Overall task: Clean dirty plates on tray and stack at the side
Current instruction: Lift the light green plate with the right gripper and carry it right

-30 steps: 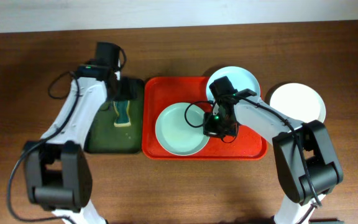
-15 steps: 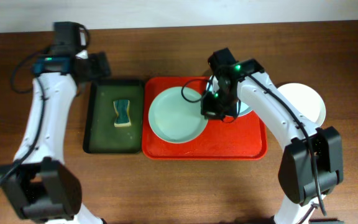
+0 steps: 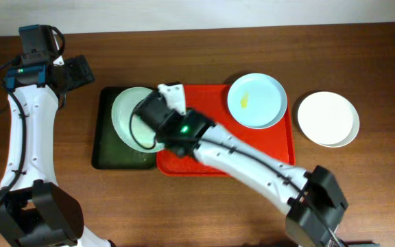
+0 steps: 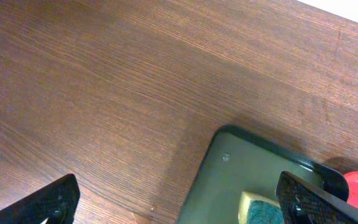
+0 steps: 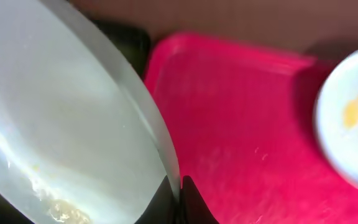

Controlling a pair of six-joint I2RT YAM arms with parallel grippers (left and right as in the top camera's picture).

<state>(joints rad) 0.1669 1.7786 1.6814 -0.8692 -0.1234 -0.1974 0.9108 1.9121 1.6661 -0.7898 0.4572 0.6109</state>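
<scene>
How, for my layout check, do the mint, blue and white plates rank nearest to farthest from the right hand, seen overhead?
1. Mint plate, in the right hand, over green tray.
2. Blue plate, on red tray.
3. White plate, far right.

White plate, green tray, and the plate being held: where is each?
white plate (image 3: 328, 118), overhead view, its centre.
dark green tray (image 3: 107, 154), overhead view, bare floor near its lower-left corner.
held mint plate (image 3: 125, 113), overhead view, left part of its dish.

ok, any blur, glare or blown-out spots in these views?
Right wrist: soft throughout, the gripped mint plate fills the left half out of focus, and the red tray is oversaturated. Left wrist: table grain is crisp, jaws dark at the lower corners. Overhead: sharp and evenly lit, white plate nearly blown out.
</scene>
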